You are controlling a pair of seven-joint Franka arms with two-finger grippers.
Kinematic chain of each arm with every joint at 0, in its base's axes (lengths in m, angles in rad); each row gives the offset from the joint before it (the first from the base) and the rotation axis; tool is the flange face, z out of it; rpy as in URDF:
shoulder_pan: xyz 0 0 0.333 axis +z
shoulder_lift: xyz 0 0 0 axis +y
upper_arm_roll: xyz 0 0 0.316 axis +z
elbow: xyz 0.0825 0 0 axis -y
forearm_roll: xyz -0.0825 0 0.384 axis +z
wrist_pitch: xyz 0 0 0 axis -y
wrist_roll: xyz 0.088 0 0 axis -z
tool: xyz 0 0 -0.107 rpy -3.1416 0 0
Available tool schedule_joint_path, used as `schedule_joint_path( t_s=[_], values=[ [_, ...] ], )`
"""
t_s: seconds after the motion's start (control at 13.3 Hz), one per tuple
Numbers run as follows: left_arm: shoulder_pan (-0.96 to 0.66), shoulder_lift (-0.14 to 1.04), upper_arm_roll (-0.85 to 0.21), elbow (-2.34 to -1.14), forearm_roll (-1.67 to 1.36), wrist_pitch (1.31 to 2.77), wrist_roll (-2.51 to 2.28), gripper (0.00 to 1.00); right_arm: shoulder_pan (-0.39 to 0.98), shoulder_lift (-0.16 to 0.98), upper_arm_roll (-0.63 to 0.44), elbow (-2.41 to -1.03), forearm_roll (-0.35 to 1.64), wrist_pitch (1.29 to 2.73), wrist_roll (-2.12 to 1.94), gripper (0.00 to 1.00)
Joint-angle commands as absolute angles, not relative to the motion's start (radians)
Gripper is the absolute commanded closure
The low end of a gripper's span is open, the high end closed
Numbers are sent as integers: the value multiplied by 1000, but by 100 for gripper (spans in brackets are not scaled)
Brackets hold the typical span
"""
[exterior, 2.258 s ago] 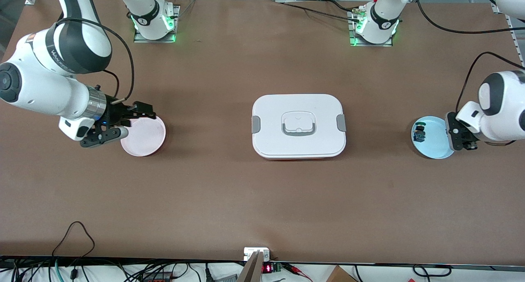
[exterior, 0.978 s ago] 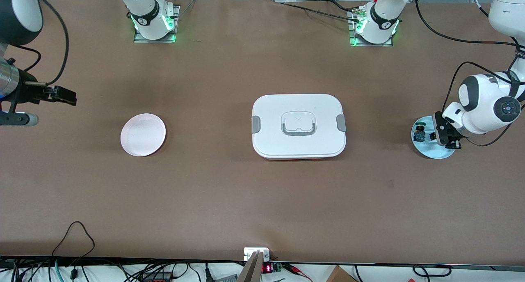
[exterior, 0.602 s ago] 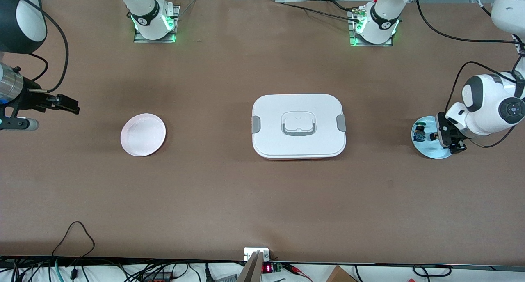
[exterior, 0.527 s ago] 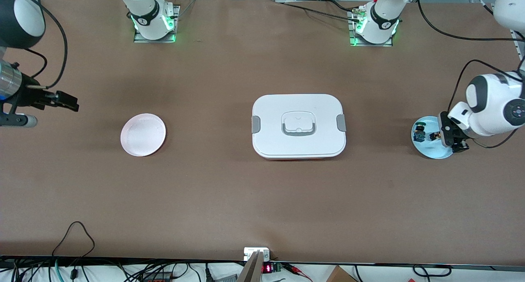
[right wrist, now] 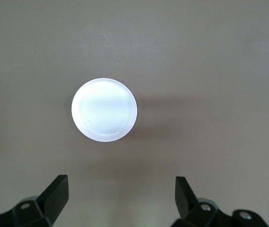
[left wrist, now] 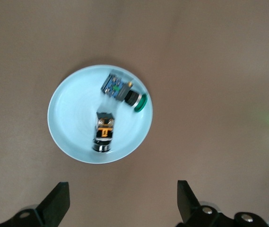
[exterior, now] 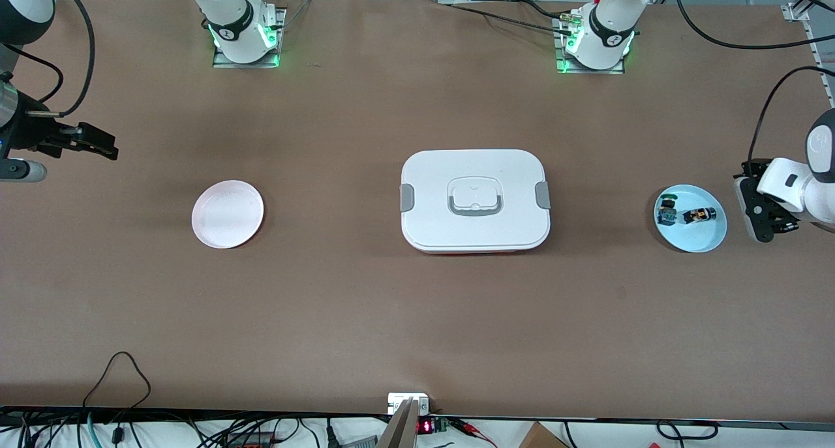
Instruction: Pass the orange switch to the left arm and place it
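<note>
- A brown table [exterior: 365, 304] fills the front view, with two white robot arms based along its farthest edge.
- The box [exterior: 475, 200], a large white lidded container with grey side latches, sits closed at the middle of the table, between the two plates.
- The left gripper [exterior: 763, 207] hangs over bare table at the left arm's end, just beside the blue plate. Its fingers [left wrist: 56, 204] are spread wide apart and hold nothing.
- The right gripper [exterior: 72, 145] hangs over bare table at the right arm's end, near the pink plate. Its fingers [right wrist: 54, 194] are also wide apart and empty; this arm appears to be waiting.
- A pink plate [exterior: 227, 214] lies toward the right arm's end, with nothing on it.
- A pale blue plate [exterior: 708, 236] lies toward the left arm's end, holding two small parts.
- The orange switch [exterior: 698, 215] lies on its side in the blue plate, unheld, close beside a green-capped blue component [exterior: 667, 211].
- To pick it up well, the left gripper should probably centre over the orange switch, turn its fingers to span the narrow body, and descend without nudging the green-capped neighbour. Any later carry should pass over or around the box without touching it.
</note>
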State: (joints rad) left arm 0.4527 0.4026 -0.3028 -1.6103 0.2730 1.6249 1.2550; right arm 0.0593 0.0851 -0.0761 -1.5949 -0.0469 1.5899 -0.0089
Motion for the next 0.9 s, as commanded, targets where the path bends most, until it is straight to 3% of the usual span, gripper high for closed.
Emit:
schedule_joint_path(
  t_s=[0.0,0.45,0.68,0.83],
  values=[
    [410,416,-380,-1465,232,1415,977,0,60,87,-77,-1577,-31,1582,-17,0],
    [397,405,-517,-1293,95,1141,228,0,61,83,-80,-1575,-5,1575,-17,0],
    [356,382,-513,-1240,83,1170,89,0,63,80,-71,-1575,-5,1568,-21,0],
    [255,254,-368,-1343,60,1334,87,0,66,80,-69,-1575,-11,1569,-20,0]
  ],
)
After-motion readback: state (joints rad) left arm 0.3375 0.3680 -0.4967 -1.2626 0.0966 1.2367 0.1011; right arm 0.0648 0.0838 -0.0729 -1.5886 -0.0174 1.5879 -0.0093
